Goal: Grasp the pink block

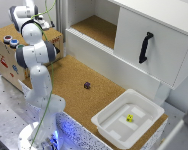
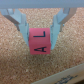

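The white cabinet (image 1: 144,40) with its black handle (image 1: 145,47) fills the far side, and the cork table (image 1: 69,75) runs along its foot. My arm (image 1: 36,65) rises from its base at the exterior view's left and folds back over the wooden box (image 1: 9,55), whose top is also cork. A white tub (image 1: 144,107) sits at the table's near corner on the exterior view's right, with a tiny yellow cube (image 1: 129,118) inside it.

A block (image 1: 87,85), dark and purplish, lies alone on the open cork, between the arm and the tub and well apart from both.

In the wrist view my claw (image 2: 40,31) is down close to cork. Its fingers (image 2: 24,22) stand on either side of the pink block, a brighter cube (image 2: 40,41) with black letters. I cannot tell whether they press on it.
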Robot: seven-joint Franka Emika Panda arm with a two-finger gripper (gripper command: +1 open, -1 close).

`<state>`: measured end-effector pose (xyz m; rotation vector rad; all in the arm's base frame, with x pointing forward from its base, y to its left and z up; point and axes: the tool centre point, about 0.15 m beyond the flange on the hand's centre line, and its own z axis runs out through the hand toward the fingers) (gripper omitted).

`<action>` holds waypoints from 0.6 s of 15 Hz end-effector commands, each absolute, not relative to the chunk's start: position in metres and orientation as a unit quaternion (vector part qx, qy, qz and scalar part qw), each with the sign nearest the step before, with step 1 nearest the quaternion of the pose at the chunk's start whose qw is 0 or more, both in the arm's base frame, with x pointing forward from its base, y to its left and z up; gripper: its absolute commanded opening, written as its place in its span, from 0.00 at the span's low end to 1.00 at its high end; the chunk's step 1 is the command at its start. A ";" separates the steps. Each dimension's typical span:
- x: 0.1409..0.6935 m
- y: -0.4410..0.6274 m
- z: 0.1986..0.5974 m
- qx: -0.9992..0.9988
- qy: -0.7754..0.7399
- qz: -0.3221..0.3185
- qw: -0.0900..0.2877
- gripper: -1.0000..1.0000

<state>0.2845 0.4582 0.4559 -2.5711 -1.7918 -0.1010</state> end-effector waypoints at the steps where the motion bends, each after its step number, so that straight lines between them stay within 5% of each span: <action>1: 0.311 0.493 0.478 -0.868 -0.494 0.036 -0.026 0.00; 8: 0.305 0.515 0.466 -0.963 -0.266 0.028 0.015 0.00; 9: 0.301 0.518 0.467 -0.976 -0.215 -0.001 -0.042 0.00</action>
